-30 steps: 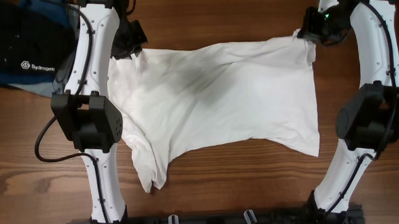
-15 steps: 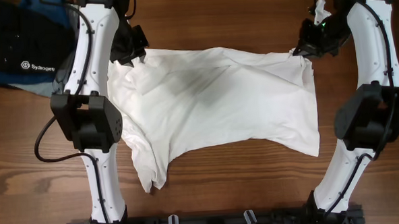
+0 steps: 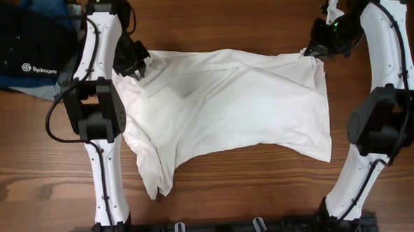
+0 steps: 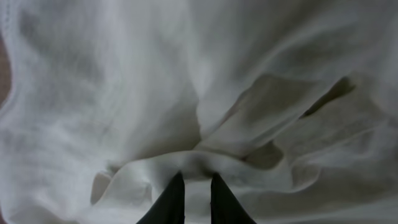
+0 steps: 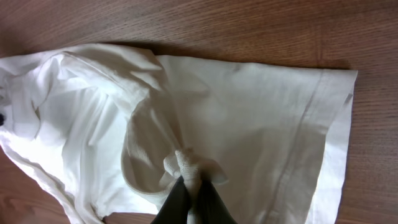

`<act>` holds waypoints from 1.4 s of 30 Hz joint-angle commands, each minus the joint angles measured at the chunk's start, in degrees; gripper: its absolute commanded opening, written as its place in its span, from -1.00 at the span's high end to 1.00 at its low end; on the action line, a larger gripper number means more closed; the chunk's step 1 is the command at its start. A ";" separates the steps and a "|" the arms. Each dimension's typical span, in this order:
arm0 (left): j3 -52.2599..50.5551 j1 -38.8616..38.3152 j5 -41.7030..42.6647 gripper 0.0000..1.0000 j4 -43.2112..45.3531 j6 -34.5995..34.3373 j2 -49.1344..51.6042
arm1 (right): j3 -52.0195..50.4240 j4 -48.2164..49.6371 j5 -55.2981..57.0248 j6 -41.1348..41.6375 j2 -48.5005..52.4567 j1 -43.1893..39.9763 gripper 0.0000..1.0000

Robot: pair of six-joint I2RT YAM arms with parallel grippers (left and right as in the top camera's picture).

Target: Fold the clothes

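The left pincer (image 4: 194, 190), nearly closed, is just over a fold of the white garment (image 3: 228, 108) at its far-left corner; the right pincer (image 5: 193, 190) clenches a bunched fold far right.

On my screen the shirt (image 3: 228, 108) is plain white, with soft grey shading in its creases. The counter (image 3: 266, 197) is brown wood streaked with darker grain. The left arm (image 3: 98, 100) and the right arm (image 3: 390, 66) have white shells and black joints, and a small green light (image 3: 337, 24) shows on the right one. In the wrist views the left hand (image 4: 196, 182) and the right hand (image 5: 193, 186) are black. At the far left corner I see a dark blue-black bundle (image 3: 21, 33) with a white logo (image 3: 35, 67).
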 commanded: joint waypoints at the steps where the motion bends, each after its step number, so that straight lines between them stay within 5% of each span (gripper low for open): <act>1: 0.04 -0.09 1.05 0.54 1.73 -0.35 0.76 | 1.01 0.31 -0.92 0.92 -1.14 0.26 0.91; 14: 0.07 -0.09 1.46 0.16 6.99 -0.35 0.74 | 1.01 0.59 -0.92 0.79 -1.14 0.26 0.91; 25: 0.07 -0.09 8.87 0.24 7.34 -0.31 0.74 | 1.01 1.42 -0.92 0.79 -1.14 0.28 0.92; 36: 0.07 -0.13 8.96 0.21 0.28 2.91 0.74 | 1.01 1.64 -0.92 0.79 -1.14 0.31 0.91; 42: 0.07 -0.13 8.94 0.20 3.87 2.91 0.76 | 1.01 2.05 -0.92 0.74 -1.14 0.31 0.91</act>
